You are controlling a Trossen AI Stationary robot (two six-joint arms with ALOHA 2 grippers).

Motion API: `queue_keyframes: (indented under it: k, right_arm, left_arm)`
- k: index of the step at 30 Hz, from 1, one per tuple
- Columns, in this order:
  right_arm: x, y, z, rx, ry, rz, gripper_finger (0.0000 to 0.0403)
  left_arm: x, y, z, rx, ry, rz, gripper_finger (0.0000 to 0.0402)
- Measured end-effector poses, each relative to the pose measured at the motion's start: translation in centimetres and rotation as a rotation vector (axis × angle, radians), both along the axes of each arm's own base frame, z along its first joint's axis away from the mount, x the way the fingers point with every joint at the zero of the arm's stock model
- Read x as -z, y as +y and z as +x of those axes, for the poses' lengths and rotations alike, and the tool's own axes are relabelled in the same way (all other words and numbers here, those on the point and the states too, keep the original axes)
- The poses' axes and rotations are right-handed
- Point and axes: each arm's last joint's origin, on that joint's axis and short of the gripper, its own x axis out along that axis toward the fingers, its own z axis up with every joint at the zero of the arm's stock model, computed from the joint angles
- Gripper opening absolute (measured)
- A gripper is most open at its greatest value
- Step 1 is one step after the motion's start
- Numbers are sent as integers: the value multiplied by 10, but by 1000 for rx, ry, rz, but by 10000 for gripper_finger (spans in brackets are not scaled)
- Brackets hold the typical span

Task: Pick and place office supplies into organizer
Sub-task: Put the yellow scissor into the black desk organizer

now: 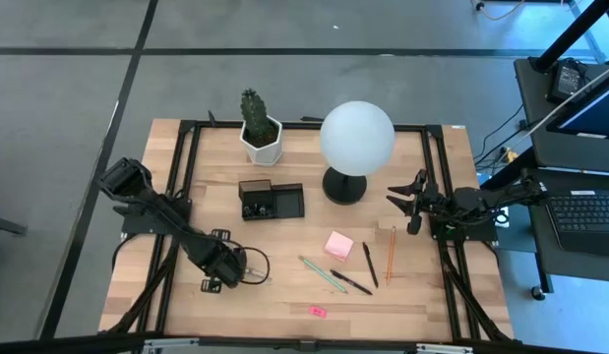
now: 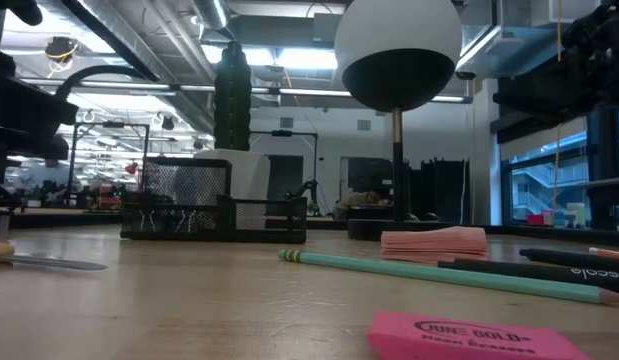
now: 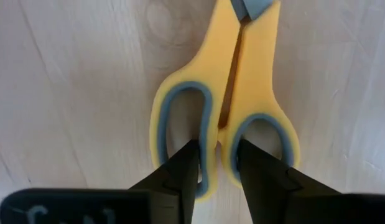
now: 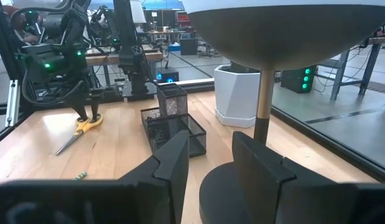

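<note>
You were at the pick step: left gripper (image 3: 217, 165) stood part-open, fingers through the scissors (image 3: 226, 106) handle loops, pinching the bridge. Next: confirm grip, lift, carry to organizer (image 1: 271, 201). Right gripper (image 4: 208, 158) waited part-open, empty.

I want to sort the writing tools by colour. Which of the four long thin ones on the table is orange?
The orange pencil, the one farthest toward the right arm's side. The green pencil lies nearest the scissors, and the two between them are black pens.
</note>
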Motion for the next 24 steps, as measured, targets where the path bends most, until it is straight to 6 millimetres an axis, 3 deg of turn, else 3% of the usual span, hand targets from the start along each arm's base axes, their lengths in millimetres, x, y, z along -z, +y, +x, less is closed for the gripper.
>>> queue_keyframes:
  k: [6, 15, 24]
  right_arm:
    - [0, 0, 0, -1, 0, 0, 127]
    - [0, 0, 0, -1, 0, 0, 126]
    - [0, 0, 0, -3, 5, -19, 126]
  left_arm:
    - [0, 1, 1, 7, 10, -16, 71]
    - [-1, 1, 2, 11, -4, -20, 69]
    - [-34, -1, 14, 23, -127, 119, 68]
